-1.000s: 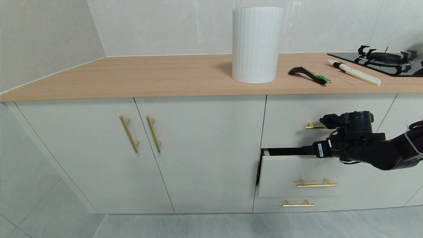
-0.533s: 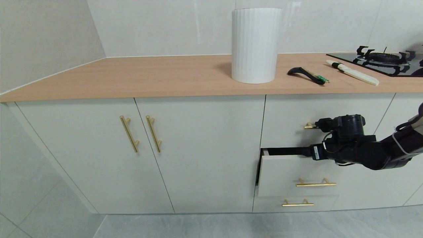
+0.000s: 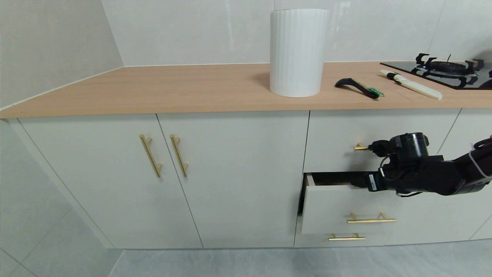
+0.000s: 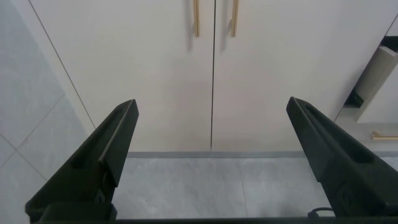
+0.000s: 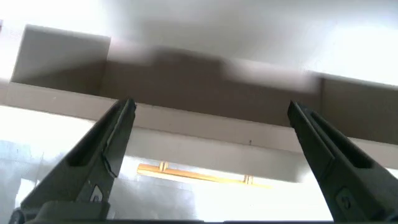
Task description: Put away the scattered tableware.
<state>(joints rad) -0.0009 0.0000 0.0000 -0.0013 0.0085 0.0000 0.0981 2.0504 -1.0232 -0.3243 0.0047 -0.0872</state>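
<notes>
The drawer (image 3: 346, 202) is seen pulled partly out, judged to be made ready for the tableware. The right pincer (image 3: 363, 181) is held released at the drawer's top edge, jaws spread wide and nothing grasped. The knife (image 3: 411, 84) and the black-handled utensil (image 3: 359, 87) are found lying on the tabletop (image 3: 192, 88), well apart from that pincer, at about one and twelve o'clock from it. The left pincer (image 4: 211, 102) is held released too, low before the cupboard doors (image 4: 155, 74).

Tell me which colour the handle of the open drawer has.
Gold; the drawer handle shows best in the head view.
</notes>
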